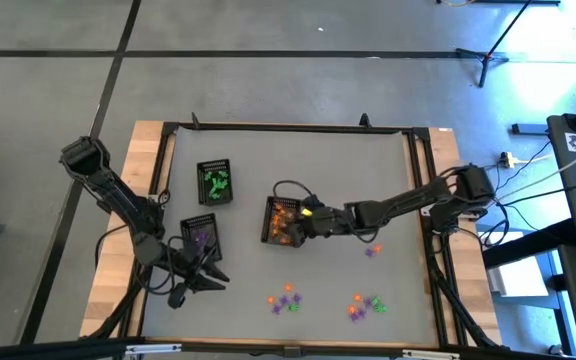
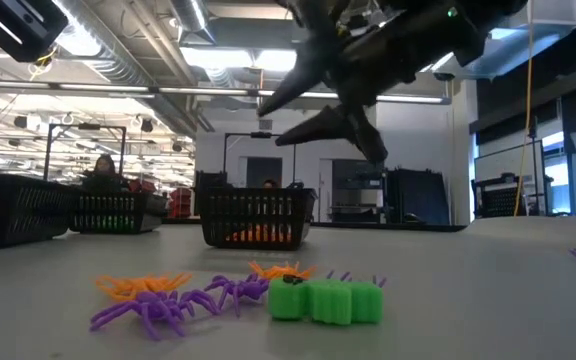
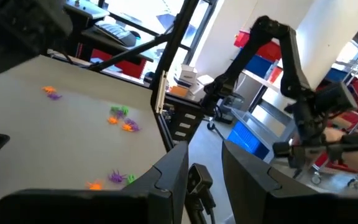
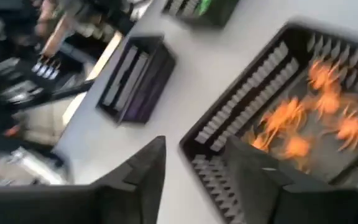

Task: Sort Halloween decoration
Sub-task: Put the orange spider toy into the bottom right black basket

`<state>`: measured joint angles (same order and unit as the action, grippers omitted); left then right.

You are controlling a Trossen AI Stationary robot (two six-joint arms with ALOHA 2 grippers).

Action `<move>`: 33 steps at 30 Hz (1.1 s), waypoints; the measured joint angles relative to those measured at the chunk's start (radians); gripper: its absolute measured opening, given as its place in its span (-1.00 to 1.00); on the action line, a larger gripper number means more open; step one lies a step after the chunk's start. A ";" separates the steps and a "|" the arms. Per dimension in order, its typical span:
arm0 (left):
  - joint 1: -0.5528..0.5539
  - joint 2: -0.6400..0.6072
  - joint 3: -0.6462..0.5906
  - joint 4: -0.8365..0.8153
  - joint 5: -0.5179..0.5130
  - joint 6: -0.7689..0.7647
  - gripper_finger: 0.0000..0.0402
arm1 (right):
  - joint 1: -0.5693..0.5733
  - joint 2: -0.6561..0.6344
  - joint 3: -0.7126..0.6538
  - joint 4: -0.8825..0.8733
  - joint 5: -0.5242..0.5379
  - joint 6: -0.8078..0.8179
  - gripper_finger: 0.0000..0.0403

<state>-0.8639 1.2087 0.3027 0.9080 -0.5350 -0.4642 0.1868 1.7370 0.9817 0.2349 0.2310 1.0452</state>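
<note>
My right gripper (image 1: 290, 226) hangs over the middle basket (image 1: 271, 236), the one with the orange toys (image 4: 303, 118) in it. Its jaws are apart and I see nothing between them. In my right wrist view the orange spiders lie in a heap on the basket floor, just past my two dark fingers (image 4: 135, 174).

My left gripper (image 1: 218, 281) waits above the near left side of the surface (image 1: 368, 170), just beside the basket with purple toys (image 1: 201, 236). Its jaws stand a little apart and they hold nothing.

A third basket with green toys (image 1: 216, 183) sits farther back, near the purple one.

More little toys still lie loose on the surface. One bunch (image 1: 285, 300) is near the front edge, in the middle. Another bunch (image 1: 366, 306) is to its right, with orange, purple and green bits mixed up. One purple toy (image 1: 371, 251) lies beside an orange one, closer to my right arm.

In the low view a green blocky toy (image 2: 326, 300) sits up close, touching a purple spider (image 2: 173, 305) and an orange spider (image 2: 140, 285).
</note>
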 joint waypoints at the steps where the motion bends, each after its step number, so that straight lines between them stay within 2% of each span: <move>1: -0.005 0.000 0.000 -0.003 0.000 -0.002 -0.55 | 0.000 -0.017 0.000 -0.038 -0.031 0.023 -0.12; 3: -0.016 0.000 0.000 -0.003 0.003 -0.004 -0.55 | 0.002 -0.058 0.000 -0.128 -0.068 0.065 -0.10; 6: -0.033 0.000 0.000 -0.006 0.000 -0.004 -0.55 | 0.031 -0.128 0.000 -0.364 -0.078 0.157 -0.13; 10: -0.047 0.000 0.000 -0.009 -0.004 -0.005 -0.55 | 0.105 -0.186 0.000 -0.711 -0.077 0.344 -0.21; 14: -0.053 0.000 0.000 -0.009 -0.005 -0.005 -0.55 | 0.194 -0.198 0.000 -0.944 -0.091 0.546 -0.25; 17: -0.053 0.000 0.000 -0.009 -0.023 -0.005 -0.55 | 0.254 -0.197 0.000 -1.032 -0.097 0.645 -0.26; 24: -0.053 0.000 0.000 -0.009 -0.084 0.003 -0.55 | 0.343 -0.197 0.000 -1.120 -0.066 0.750 -0.27; 30: -0.041 0.000 0.000 -0.009 -0.085 0.014 -0.55 | 0.379 -0.197 0.000 -1.262 -0.034 0.888 -0.27; 33: -0.039 0.000 0.000 -0.009 -0.085 0.013 -0.55 | 0.376 -0.197 -0.022 -1.306 -0.078 0.934 -0.27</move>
<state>-0.9028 1.2087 0.3027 0.8989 -0.6201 -0.4507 0.5625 1.5398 0.9597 -1.0712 0.1533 1.9792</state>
